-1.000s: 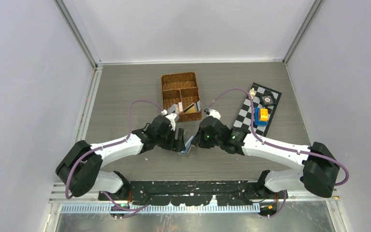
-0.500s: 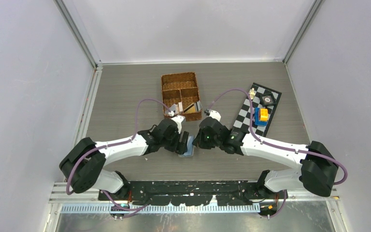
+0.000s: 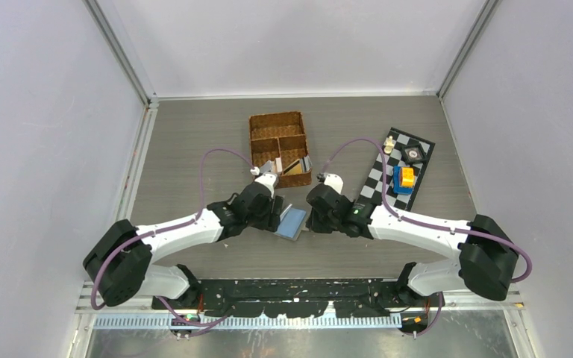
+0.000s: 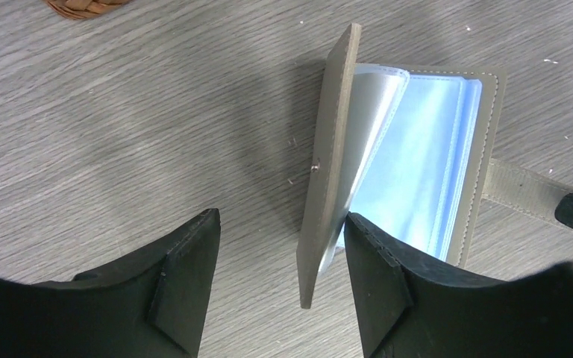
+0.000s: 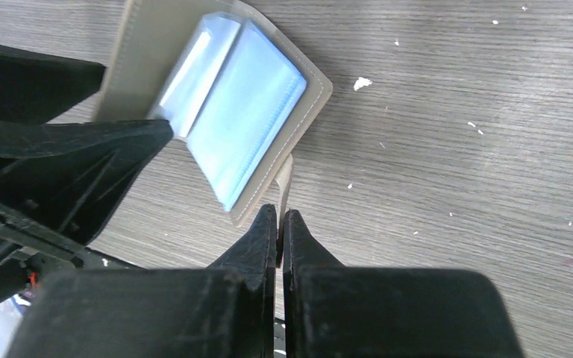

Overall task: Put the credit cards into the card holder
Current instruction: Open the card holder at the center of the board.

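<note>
- Near the middle of the table (image 3: 186,134), the card holder (image 3: 292,223) lies open between the two arms, its pale blue sleeves facing up.
- Left tool (image 4: 280,276): jaws well apart and clamped on nothing. They straddle the holder's grey-olive cover, which stands nearly on edge between the fingers (image 4: 186,287).
- Whether the finger nearer the sleeves touches them cannot be told from the left wrist view, since its tip covers their lower corner.
- Right tool (image 5: 280,218): jaws pressed together on the snap tab (image 5: 284,175) that sticks out from the holder's side, pinning it low over the table.
- Right wrist view: the card holder (image 5: 248,119) is partly hidden on one side by the left tool's dark fingers, and the sleeves show clearly.
- Farther back stands a brown wicker basket (image 3: 276,119). Thin grey and gold pieces leaning in its near compartments look like the credit cards (image 3: 293,165), though they are small in the top view.
- Only a corner of the basket shows at the top edge of the left wrist view.
- A checkered mat (image 3: 377,177) lies well apart beside the right arm, and the small items on it are too small to name.
</note>
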You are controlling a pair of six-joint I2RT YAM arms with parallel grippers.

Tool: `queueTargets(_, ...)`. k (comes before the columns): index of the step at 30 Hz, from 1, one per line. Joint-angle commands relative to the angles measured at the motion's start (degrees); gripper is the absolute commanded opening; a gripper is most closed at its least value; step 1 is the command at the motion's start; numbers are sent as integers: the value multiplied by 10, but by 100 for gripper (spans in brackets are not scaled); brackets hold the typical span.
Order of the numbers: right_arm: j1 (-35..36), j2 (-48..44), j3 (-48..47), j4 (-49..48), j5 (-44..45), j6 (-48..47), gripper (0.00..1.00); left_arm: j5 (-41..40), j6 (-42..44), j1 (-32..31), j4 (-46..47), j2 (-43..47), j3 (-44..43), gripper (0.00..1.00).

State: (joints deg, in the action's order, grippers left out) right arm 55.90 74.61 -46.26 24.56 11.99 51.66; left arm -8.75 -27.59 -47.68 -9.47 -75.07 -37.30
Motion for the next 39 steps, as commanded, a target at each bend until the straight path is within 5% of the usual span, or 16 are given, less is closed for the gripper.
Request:
queueTargets(1, 4, 18, 8, 1, 19, -7, 1, -36, 4, -1, -9, -6, -9, 62)
queueTargets(17, 3, 66, 15, -10, 29, -6, 0, -78, 23, -1, -12, -15, -16, 54)
queueTargets(39, 3, 93, 10, -18, 20, -5, 1, -23, 77, -1, 46, -101, -64, 67)
